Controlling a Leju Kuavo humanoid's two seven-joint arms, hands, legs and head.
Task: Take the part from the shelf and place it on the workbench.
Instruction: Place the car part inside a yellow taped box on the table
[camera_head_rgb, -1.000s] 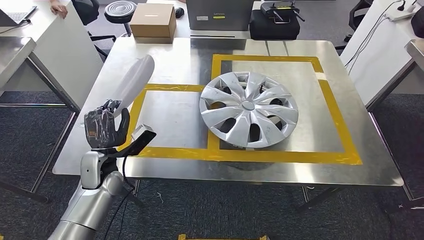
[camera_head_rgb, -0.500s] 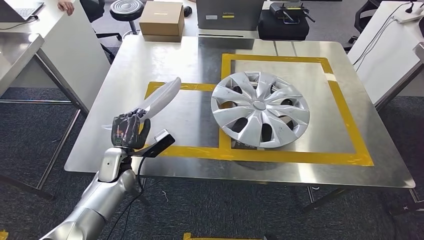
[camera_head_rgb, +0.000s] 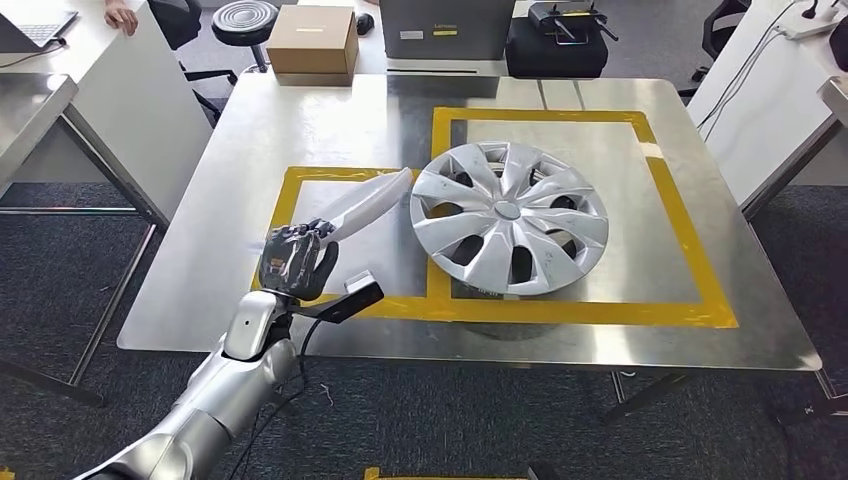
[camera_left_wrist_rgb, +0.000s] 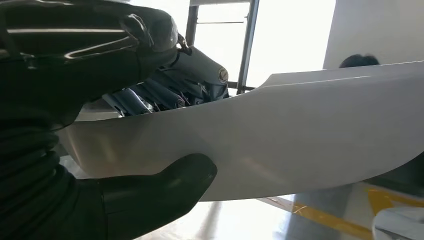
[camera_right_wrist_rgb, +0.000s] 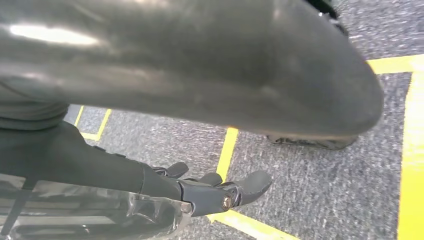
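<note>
The left robot hand (camera_head_rgb: 295, 262) grips a long, curved silver-white plastic panel (camera_head_rgb: 366, 203) by its near end, holding it tilted above the near-left part of the brushed steel counter (camera_head_rgb: 300, 130) — the far tip of the panel reaches up and to the right, ending just beside the rim of a silver multi-spoke wheel cover (camera_head_rgb: 509, 216). In the left wrist view the dark thumb (camera_left_wrist_rgb: 165, 187) presses one face of the panel (camera_left_wrist_rgb: 300, 130) while the fingers close over its other edge. The panel hangs over a rectangle marked out in yellow tape (camera_head_rgb: 340, 176) on the counter; the wheel cover lies flat to the right, inside a larger yellow tape square (camera_head_rgb: 690, 260) and overlapping the tape line between the two.

At the far edge of the counter sit a brown cardboard box (camera_head_rgb: 311, 40), an open dark grey laptop and a black bag (camera_head_rgb: 555, 45). A round black stool (camera_head_rgb: 243, 20) stands beyond the far-left corner, and a person's hand (camera_head_rgb: 120, 16) rests on a white table at far left.

The right robot hand (camera_right_wrist_rgb: 220, 192) hangs low over grey carpet crossed by yellow floor lines (camera_right_wrist_rgb: 225, 150) — it holds nothing, its fingers loosely curled.
</note>
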